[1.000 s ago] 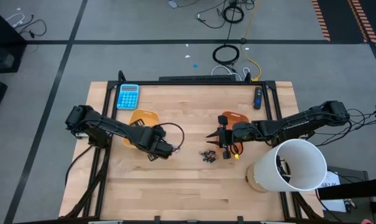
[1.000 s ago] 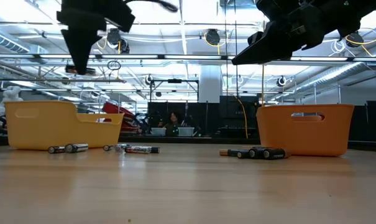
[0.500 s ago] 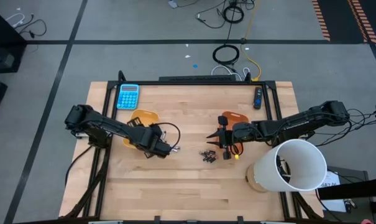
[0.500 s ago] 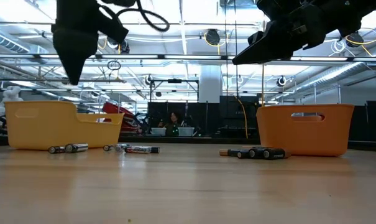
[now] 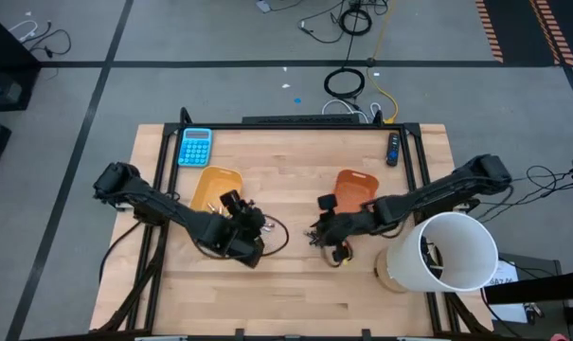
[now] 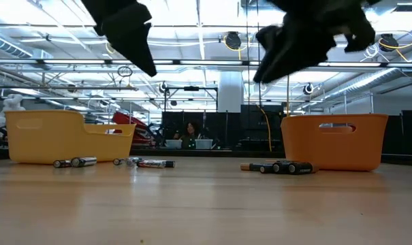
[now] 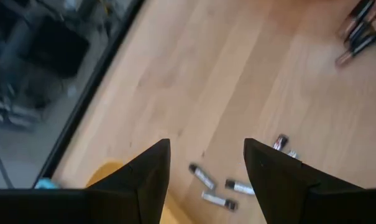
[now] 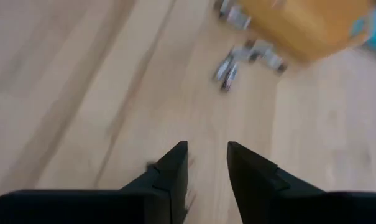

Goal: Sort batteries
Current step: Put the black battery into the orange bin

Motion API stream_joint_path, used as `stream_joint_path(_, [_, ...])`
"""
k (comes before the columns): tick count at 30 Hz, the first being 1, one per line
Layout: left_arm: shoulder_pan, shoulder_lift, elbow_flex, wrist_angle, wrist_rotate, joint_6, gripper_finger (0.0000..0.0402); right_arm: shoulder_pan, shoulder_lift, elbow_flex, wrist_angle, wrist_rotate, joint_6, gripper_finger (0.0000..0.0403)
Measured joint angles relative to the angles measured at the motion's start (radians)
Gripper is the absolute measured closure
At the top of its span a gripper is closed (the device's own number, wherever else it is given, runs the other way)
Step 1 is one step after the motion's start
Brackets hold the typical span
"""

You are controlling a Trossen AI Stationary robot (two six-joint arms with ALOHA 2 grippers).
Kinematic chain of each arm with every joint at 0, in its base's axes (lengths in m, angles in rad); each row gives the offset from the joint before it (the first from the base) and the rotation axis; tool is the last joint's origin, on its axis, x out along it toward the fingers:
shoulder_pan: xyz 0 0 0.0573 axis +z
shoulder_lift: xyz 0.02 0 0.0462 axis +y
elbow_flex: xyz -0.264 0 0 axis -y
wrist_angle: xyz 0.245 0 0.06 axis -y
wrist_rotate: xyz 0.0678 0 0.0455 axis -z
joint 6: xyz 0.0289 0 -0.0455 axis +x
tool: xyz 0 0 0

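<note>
The batteries lie loose on the worktop [image 5: 295, 284] in two groups. The silvery group [image 6: 143, 162] sits just beside the yellow tray [image 6: 62, 136]; the dark group [image 6: 282, 167] sits just beside the orange tray [image 6: 338, 139]. In the low view all of them lie flat, with their long axes at mixed angles.

The left gripper [image 7: 206, 165] hangs above the worktop, its fingers parted and holding nothing. Its wrist view shows several silvery batteries [image 7: 222, 190] ahead of the fingertips, lying at mixed angles, with the dark group [image 7: 358, 28] farther off. The left arm is judged the nearer one to the silvery group.

The right gripper [image 8: 206, 163] also hangs clear of the worktop, its fingers slightly apart and empty. Its wrist view shows the silvery batteries [image 8: 250, 53] well ahead, next to the yellow tray [image 8: 306, 25]. The dark group is mostly hidden in that view; by the high view it lies under or just beside this gripper [image 5: 322, 227], so the right arm is the nearer one to it.

The high view fixes which arm is which, but both arms hide most of the batteries there. The low view shows both groups together and confirms that neither gripper touches the surface. A blue calculator [image 5: 195, 147] lies near the far edge.
</note>
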Motion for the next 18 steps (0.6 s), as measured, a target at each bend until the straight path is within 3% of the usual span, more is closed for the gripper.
stream_joint_path(7, [-0.039, -0.019, -0.117, 0.091, -0.085, 0.012, 0.0187, -0.033, 0.179, 0.203, -0.162, -0.104, -0.014, 0.0287])
stream_joint_path(18, [-0.053, -0.172, -0.255, 0.178, -0.369, 0.015, 0.0187, -0.133, 0.389, 0.373, -0.357, -0.164, 0.053, 0.0286])
